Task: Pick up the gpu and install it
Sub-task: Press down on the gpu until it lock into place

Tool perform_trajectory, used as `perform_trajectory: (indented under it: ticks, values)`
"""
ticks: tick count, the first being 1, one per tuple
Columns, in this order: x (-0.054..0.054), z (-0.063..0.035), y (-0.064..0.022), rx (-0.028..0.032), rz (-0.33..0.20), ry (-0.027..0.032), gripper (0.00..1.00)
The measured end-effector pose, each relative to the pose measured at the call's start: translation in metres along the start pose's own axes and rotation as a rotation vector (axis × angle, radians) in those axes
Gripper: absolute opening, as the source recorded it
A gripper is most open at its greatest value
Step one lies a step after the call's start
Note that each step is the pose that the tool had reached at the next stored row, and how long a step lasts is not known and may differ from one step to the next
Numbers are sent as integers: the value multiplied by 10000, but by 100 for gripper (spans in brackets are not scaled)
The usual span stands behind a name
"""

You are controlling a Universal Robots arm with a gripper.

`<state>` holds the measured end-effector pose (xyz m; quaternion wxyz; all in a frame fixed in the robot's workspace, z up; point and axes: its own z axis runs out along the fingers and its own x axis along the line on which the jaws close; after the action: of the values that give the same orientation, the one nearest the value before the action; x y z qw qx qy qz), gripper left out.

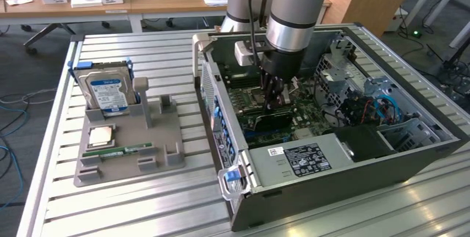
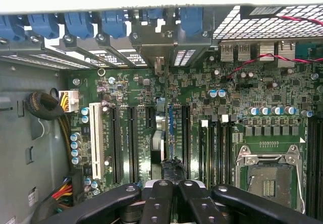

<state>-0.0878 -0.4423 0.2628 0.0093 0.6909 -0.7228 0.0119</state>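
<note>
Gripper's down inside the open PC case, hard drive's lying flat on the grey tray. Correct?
Not quite. The gripper is down inside the open PC case, but the hard drive stands upright on edge in the grey tray, not flat. The exterior view shows it.

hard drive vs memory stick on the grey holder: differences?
The hard drive stands upright in its slot; the memory stick lies flat. The hard drive is a broad silver box with a blue-white label; the memory stick is a slim green strip. Both sit on the grey holder, outside the computer case.
</note>
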Motion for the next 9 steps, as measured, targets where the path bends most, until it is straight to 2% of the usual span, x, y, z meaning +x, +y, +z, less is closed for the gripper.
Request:
perform_trajectory:
  ticks: [9]
  values:
    - [0, 5, 1, 0, 0, -1, 11]
